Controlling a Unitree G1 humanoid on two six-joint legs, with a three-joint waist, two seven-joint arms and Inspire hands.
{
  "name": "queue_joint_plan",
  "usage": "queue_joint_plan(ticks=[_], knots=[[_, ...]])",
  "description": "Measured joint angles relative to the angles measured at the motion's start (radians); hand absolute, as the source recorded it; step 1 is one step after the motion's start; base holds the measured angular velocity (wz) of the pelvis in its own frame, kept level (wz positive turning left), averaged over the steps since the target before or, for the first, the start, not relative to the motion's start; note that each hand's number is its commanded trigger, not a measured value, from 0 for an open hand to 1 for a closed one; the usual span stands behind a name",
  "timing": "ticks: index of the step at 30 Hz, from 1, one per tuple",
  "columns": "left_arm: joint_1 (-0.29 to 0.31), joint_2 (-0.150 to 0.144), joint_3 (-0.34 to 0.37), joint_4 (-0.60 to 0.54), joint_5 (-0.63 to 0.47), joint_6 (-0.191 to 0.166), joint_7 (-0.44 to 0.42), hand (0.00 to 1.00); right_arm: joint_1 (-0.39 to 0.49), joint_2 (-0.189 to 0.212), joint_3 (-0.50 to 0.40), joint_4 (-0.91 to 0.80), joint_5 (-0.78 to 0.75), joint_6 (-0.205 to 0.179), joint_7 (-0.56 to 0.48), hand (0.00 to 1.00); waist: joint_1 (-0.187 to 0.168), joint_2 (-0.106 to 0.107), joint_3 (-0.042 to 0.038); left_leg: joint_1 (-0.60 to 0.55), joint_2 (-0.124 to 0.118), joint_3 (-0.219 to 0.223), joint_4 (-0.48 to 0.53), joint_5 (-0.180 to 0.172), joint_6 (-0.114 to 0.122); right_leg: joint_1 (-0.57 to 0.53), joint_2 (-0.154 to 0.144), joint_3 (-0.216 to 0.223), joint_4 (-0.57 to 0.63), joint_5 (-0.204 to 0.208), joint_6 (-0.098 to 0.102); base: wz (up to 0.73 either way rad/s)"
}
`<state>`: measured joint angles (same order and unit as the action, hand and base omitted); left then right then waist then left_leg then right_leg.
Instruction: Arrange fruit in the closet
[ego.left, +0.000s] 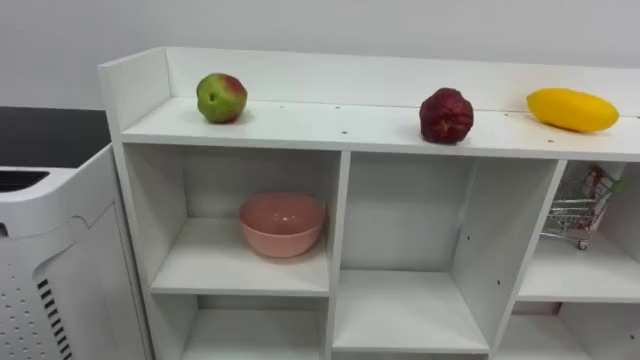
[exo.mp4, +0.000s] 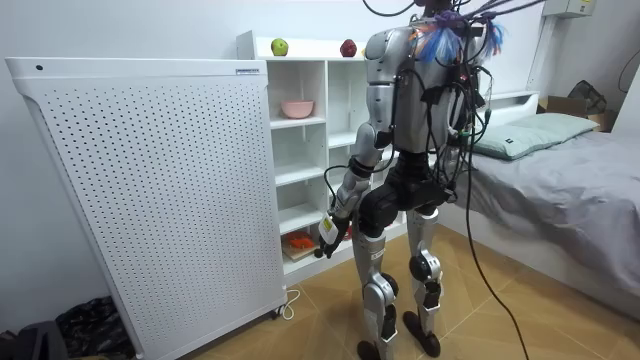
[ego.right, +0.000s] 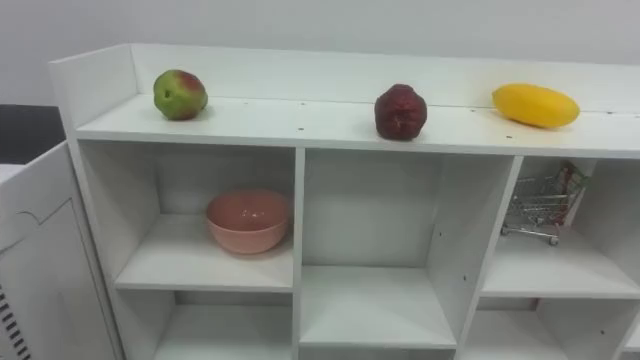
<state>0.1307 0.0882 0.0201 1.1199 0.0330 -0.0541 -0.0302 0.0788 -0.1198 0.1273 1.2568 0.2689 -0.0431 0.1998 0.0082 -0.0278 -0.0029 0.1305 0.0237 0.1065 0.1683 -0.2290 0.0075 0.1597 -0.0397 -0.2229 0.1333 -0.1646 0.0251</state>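
Our left hand (exo.mp4: 330, 228) hangs low beside the closet's (ego.left: 330, 128) lower compartments, and it shows too small for us to tell whether it is closed on anything. Well above it, along the top board, sit a green-red apple (ego.left: 222, 98), a dark red fruit (ego.left: 446, 116) and a yellow mango (ego.left: 572, 109). They are spaced apart, which we judge leaves each easy to grasp. The pink bowl (ego.left: 282, 224) waits just under them.

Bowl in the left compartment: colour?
The bowl is pink, best seen in the left eye view.
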Motion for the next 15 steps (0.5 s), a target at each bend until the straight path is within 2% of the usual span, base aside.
queue_joint_plan(ticks=[8, 15], knots=[[0.016, -0.007, 0.015, 0.000, -0.013, -0.002, 0.016, 0.00, 0.000, 0.001, -0.022, 0.010, 0.000, 0.000, -0.016, 0.00, -0.001, 0.005, 0.0012, 0.001, 0.000, 0.000, -0.002, 0.000, 0.000, -0.001, 0.001, 0.002, 0.000, 0.000, 0.000, 0.00], [0.023, -0.008, 0.016, 0.000, -0.042, -0.002, 0.028, 0.00, 0.002, 0.007, -0.032, 0.011, 0.011, 0.002, -0.085, 0.00, -0.001, 0.006, 0.0018, 0.000, 0.000, -0.001, -0.003, 0.000, 0.000, -0.001, 0.001, 0.002, 0.000, 0.000, 0.000, 0.00]])
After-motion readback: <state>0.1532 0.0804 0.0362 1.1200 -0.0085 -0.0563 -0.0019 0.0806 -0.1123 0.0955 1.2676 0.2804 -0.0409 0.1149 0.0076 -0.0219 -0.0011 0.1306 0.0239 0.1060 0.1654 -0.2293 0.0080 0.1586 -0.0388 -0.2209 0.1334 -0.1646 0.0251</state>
